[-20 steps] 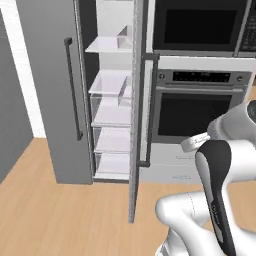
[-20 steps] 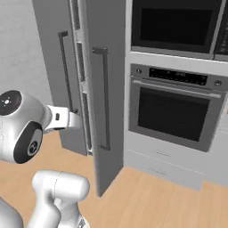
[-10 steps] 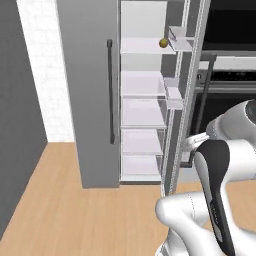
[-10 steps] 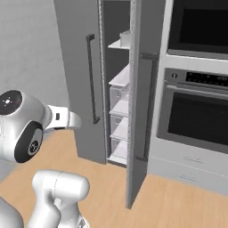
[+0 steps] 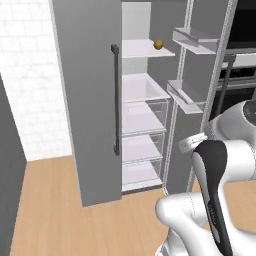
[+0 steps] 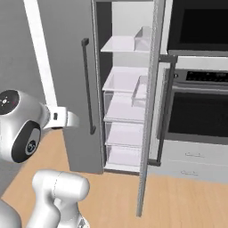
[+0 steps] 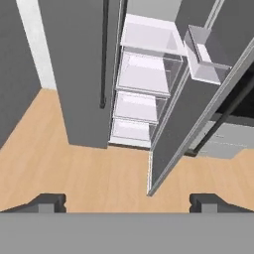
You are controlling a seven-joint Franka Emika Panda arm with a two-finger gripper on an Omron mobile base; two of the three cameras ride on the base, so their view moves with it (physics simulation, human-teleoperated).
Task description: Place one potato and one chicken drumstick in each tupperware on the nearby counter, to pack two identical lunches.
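A small tan-yellow round thing (image 5: pixel 158 44), seemingly a potato, lies on the top shelf (image 5: pixel 142 49) of an open grey fridge. In the hand view my gripper (image 7: pixel 127 201) is open, with its two dark fingertips (image 7: pixel 47 201) far apart and nothing between them. It hangs above the wood floor, some way in front of the fridge. The drumsticks, the tupperware trays and the counter are out of view.
The fridge's left door (image 5: pixel 85 100) is shut and has a dark bar handle (image 5: pixel 115 100). Its right door (image 6: pixel 153 102) stands swung out, with white bins (image 5: pixel 195 40) on it. Clear drawers (image 7: pixel 146 74) fill the lower fridge. A wall oven (image 6: pixel 200 111) stands to the right.
The whole picture has shifted, so the base has moved. The fridge interior has slid from the left toward the middle, and the tan thing on the top shelf has come into sight.
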